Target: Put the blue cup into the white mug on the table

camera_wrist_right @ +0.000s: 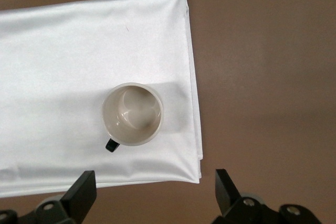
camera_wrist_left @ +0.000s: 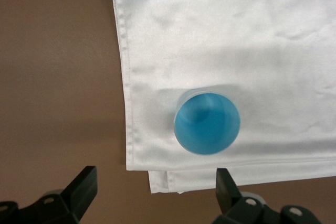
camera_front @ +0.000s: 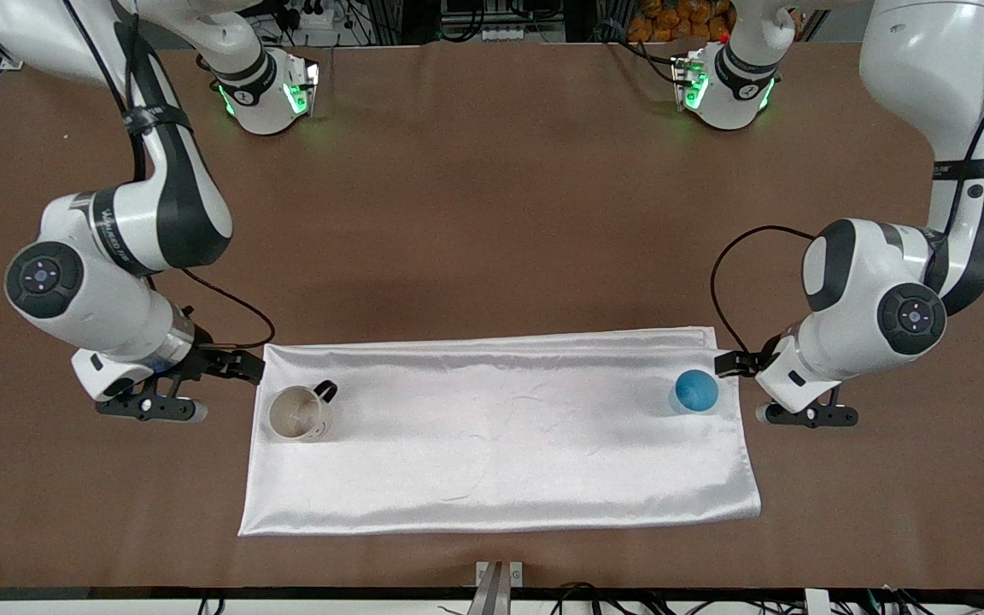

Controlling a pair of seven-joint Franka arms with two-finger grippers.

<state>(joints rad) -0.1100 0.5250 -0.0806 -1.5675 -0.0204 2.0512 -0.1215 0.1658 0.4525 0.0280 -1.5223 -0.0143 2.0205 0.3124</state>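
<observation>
Hovering with fingers spread just off the white satin cloth's (camera_front: 500, 431) edge, the left gripper (camera_front: 804, 416) sits closest to the blue cup (camera_front: 696, 390) at its end, while the right gripper (camera_front: 150, 408), also spread, flanks the white mug (camera_front: 297, 413).

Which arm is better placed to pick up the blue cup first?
Left. The left gripper hangs open beside the blue cup at its end of the cloth; the right gripper, also open, waits by the white mug.
</observation>
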